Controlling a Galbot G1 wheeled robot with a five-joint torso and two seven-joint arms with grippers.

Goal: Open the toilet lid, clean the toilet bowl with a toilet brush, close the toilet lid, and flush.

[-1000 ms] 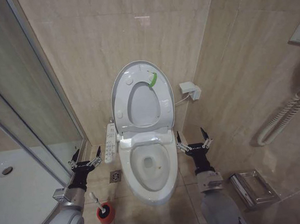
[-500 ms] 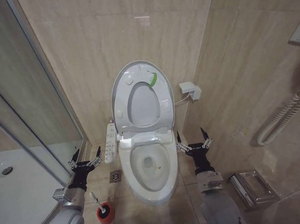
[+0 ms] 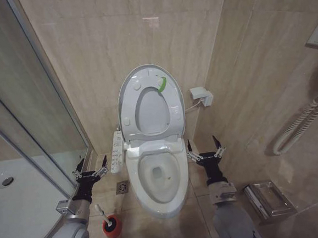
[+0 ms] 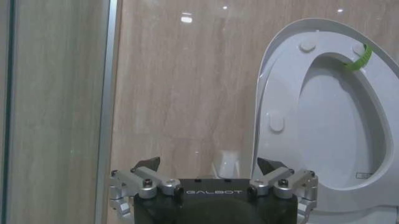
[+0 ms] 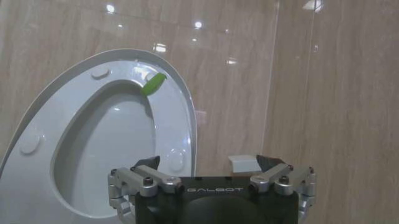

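One toilet lid (image 3: 149,100) up, two claws spread

A tiled bathroom: floor toilet bowl (image 3: 155,180), glass shower enclosure (image 3: 21,124), floor drain (image 3: 122,187), beige marble walls (image 3: 114,40).

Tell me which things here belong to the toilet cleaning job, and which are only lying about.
Job: raised glossy white oval toilet lid; white ceramic toilet bowl; white-handled toilet brush standing in its red cup.
Lying about: square metal floor drain; shiny metal holder; white coiled hose.
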